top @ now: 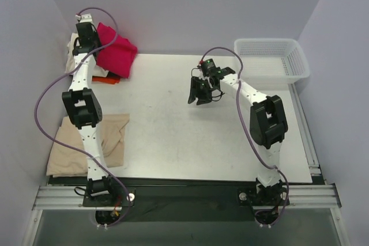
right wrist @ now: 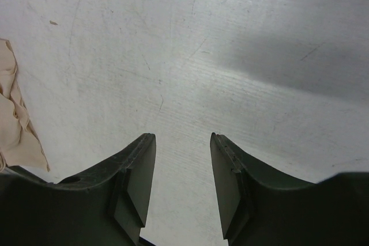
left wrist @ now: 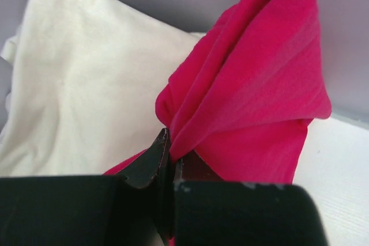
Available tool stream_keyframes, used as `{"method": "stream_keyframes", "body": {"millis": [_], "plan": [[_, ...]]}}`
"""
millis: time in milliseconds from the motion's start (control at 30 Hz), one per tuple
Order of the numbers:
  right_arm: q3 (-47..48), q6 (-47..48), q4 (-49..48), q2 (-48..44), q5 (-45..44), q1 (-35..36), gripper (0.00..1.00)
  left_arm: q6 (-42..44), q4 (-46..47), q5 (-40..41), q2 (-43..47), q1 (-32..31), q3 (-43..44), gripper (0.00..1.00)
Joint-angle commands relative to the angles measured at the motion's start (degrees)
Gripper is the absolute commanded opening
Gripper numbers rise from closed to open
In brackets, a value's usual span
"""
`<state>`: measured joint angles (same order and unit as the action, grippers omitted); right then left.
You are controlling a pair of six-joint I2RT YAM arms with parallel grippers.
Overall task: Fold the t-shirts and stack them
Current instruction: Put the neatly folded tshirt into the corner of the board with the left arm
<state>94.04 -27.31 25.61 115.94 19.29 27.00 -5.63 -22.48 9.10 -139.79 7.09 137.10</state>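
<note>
Crimson t-shirt (left wrist: 253, 84) is pinched up by the left fingers (left wrist: 167, 156), far across the table (top: 190, 131) to the left of the white basket (top: 266, 41).
The left fingers are clamped tight on a bunched fold of the crimson cloth, which rises in a peak above the cream t-shirt (left wrist: 86, 84). An orange-red t-shirt (top: 106, 78) lies just nearer than those two. The right fingers (top: 199, 97) stand about half open, holding nothing, over bare table left of the basket and nearer. A tan t-shirt (top: 69, 151) lies rumpled far left of the basket at the near edge; it may be loosely folded, though the arm hides part of it. By my reading the task is well along: a stack of folded t-shirts sits in the far left corner, and the crimson one is being laid on it.
</note>
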Motion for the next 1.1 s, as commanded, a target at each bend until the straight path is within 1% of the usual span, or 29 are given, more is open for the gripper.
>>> {"method": "stream_keyframes", "body": {"millis": [0, 133, 167, 233, 267, 300, 400, 533, 767, 967, 1067], "plan": [[3.2, -1.1, 2.4, 1.1, 0.0, 0.9, 0.43, -5.1, 7.7, -3.8, 2.2, 2.5, 3.9, 0.0], [4.0, -1.5, 3.0, 2.3, 0.0, 1.4, 0.43, -8.0, 8.7, -5.8, 2.0, 4.8, 4.7, 0.0], [4.2, -1.6, 3.0, 2.4, 0.0, 1.5, 0.43, -8.4, 8.7, -8.0, 1.9, 5.2, 5.3, 0.0], [4.8, -1.9, 3.1, 3.1, -0.1, 1.6, 0.43, -10.3, 8.6, -9.1, 1.8, 6.4, 6.9, 0.0], [5.0, -2.0, 3.3, 3.2, -0.3, 1.8, 0.43, -11.1, 8.7, -11.9, 1.9, 7.0, 7.1, 0.0], [5.2, -2.0, 3.2, 3.5, -0.4, 1.8, 0.43, -11.9, 8.9, -12.8, 2.1, 7.9, 7.1, 0.0], [5.7, -2.3, 3.3, 3.9, -0.6, 2.1, 0.43, -14.7, 9.3, -13.5, 2.1, 9.5, 7.8, 0.0], [6.2, -2.6, 3.5, 4.6, -0.7, 2.5, 0.43, -17.6, 10.1, -12.9, 0.7, 11.3, 9.1, 0.0], [7.9, -2.6, 4.4, 5.9, -0.7, 2.9, 0.43, -18.1, 10.7, -11.2, -0.4, 12.3, 6.8, 0.0], [8.6, -2.4, 5.3, 6.6, -0.9, 3.0, 0.43, -18.5, 10.3, -9.3, -1.8, 12.5, 7.7, 0.0], [8.8, -2.3, 5.4, 6.8, -0.9, 3.0, 0.43, -18.7, 8.8, -4.4, -2.1, 12.5, 7.4, 0.0]]}}
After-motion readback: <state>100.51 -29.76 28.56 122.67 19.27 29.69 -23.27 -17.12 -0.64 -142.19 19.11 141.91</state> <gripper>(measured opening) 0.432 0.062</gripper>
